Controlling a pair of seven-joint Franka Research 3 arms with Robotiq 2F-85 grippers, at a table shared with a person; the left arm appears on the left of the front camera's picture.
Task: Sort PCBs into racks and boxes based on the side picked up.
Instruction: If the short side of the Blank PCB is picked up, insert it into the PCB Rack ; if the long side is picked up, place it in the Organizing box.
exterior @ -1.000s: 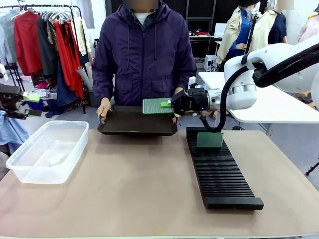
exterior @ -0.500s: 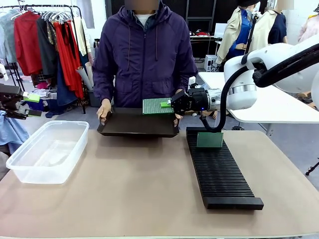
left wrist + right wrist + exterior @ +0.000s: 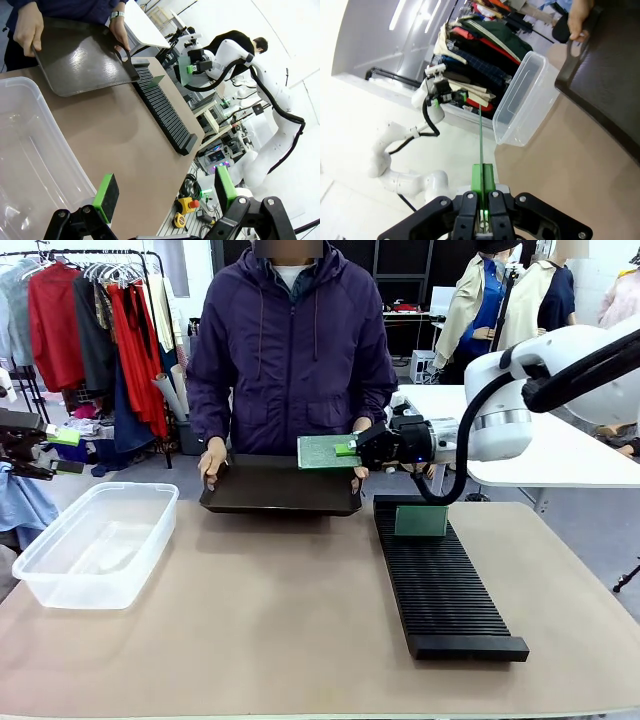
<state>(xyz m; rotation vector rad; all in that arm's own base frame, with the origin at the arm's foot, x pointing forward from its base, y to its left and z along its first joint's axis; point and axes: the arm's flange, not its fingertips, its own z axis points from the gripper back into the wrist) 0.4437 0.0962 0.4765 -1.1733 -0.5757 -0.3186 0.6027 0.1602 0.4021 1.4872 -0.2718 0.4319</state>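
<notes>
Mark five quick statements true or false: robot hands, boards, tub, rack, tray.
1. The right robot hand is shut on a thin flat green circuit board. True.
2. The clear plastic rectangular tub holds two boards. False: it holds none.
3. One green board stands in the long black ribbed rack. True.
4. The shallow dark tray lies untouched. False: a person grips both ends.
5. The left robot hand is shut. False: open, holding nothing.

in the right wrist view the pcb (image 3: 480, 140) shows edge-on as a thin line, its faces hidden. the left wrist view's left and bottom edges cut off the clear tub (image 3: 30, 150).
</notes>
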